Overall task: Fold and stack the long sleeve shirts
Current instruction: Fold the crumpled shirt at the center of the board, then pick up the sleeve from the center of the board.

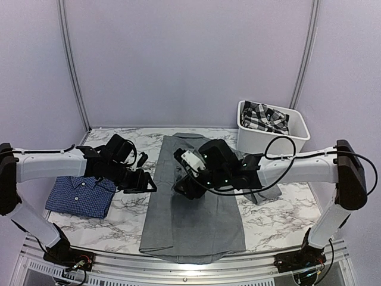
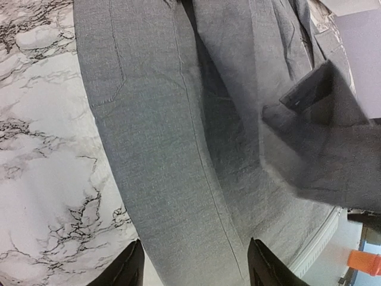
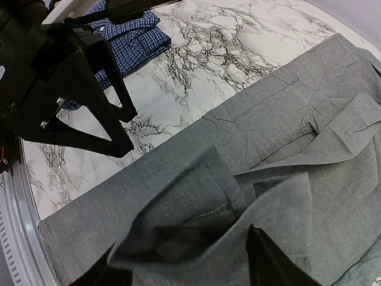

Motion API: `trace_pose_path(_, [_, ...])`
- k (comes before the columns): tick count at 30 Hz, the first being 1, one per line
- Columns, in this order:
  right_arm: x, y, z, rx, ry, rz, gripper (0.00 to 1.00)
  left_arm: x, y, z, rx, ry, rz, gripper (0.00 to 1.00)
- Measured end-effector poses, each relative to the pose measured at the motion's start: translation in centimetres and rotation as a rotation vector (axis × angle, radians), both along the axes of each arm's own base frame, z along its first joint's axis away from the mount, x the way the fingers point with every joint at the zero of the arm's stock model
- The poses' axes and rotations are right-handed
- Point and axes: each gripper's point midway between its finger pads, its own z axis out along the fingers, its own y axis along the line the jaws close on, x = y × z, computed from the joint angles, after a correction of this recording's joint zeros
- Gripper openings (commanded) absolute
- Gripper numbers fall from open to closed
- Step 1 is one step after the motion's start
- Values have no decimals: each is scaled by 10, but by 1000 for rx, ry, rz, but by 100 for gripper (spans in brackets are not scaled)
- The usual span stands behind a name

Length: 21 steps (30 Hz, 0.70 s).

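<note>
The plain grey shirt lies flat and lengthwise in the middle of the table, collar at the far end. The dark blue checked shirt lies folded at the left, also in the right wrist view. My right gripper is low over the grey shirt's middle. A raised grey sleeve cuff lies bunched between its fingers, which stand wide apart. The cuff stands lifted off the shirt body. My left gripper is open and empty over the shirt's left edge.
A white bin stands at the back right with a black-and-white plaid cloth in it. Another grey sleeve part lies right of the shirt. The table's near edge has a metal rail.
</note>
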Motion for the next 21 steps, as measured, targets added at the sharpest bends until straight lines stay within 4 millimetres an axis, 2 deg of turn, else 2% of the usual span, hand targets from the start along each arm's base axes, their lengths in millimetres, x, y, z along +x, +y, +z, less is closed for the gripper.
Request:
trace_pose_path(3, [-6,-6,5,3,-3,11,74,5,-2,-1,-20,3,8,64])
trace_pose_path(7, [1,-18,44,68,-59,-9,75,6,-11,-5,-53,24,-7,64])
trace_pose_path(9, [3,-23,58,93,-79,-18,71,5,-14,-5,-71,35,-18,64])
trace_pose_path(11, [6,-26,62,98,-83,-27,69,3,-19,-5,-93,47,-35,63])
trace_pose_path(13, [9,-28,55,85,-74,-34,69,0,-23,-5,-110,61,-53,62])
trace_pose_path(16, [12,-34,30,44,-37,-47,60,-5,-30,-10,-120,79,-79,57])
trace_pose_path(21, [24,-53,-26,-12,93,-74,51,-15,-41,-27,-102,119,-117,48])
